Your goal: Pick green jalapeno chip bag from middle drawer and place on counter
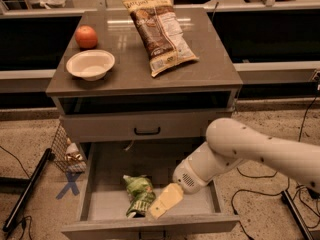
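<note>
Inside the middle drawer (106, 171), the hand (157, 212) sits beside the green jalapeno chip bag (139, 194), grip unclear.

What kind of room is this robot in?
Probably a robot testing lab, not a home kitchen: a blue tape X marks the floor, cables trail around, and the gripper hangs in the middle drawer beside the green jalapeno chip bag.

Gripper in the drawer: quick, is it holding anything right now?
Gripper: cannot be told; it sits low in the middle drawer, right beside the green jalapeno chip bag.
</note>
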